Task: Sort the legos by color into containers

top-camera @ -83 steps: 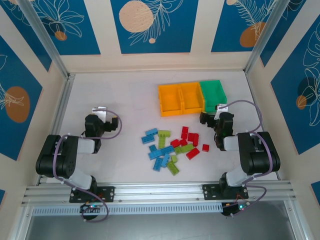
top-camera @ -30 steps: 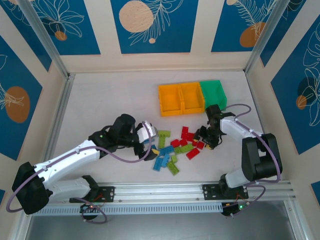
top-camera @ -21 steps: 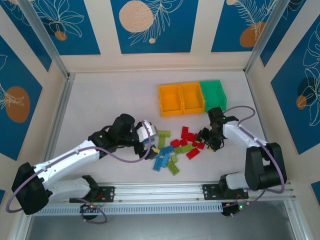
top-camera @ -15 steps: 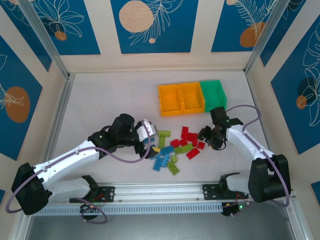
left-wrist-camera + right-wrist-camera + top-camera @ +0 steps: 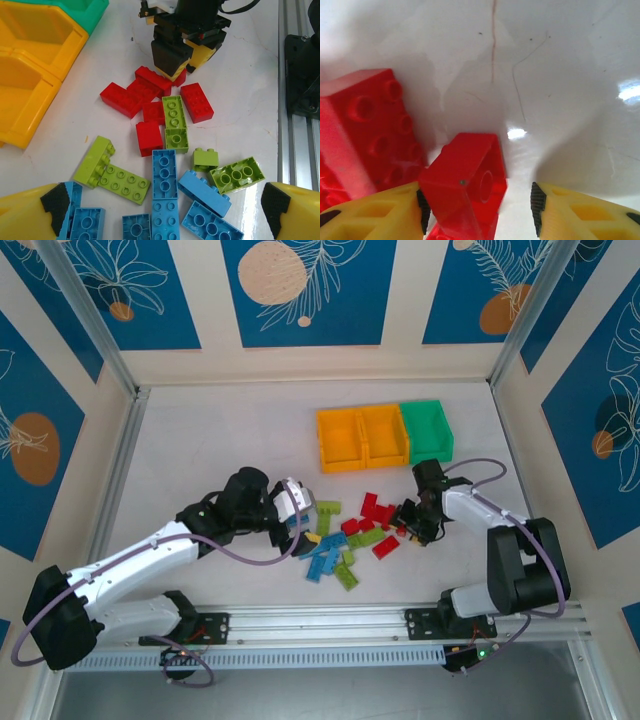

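Over the last second my right gripper has settled onto the red legos, jaws apart and unclamped, one tipped small red brick between them; left gripper stays spread over the blue legos; containers lie just beyond, so I judge the first grasp imminent.

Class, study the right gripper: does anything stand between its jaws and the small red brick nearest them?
Nothing visible does. In the right wrist view the small red brick lies tilted in the gap between the open jaws of the right gripper. A larger red brick sits beside it, off to one side of that gap.
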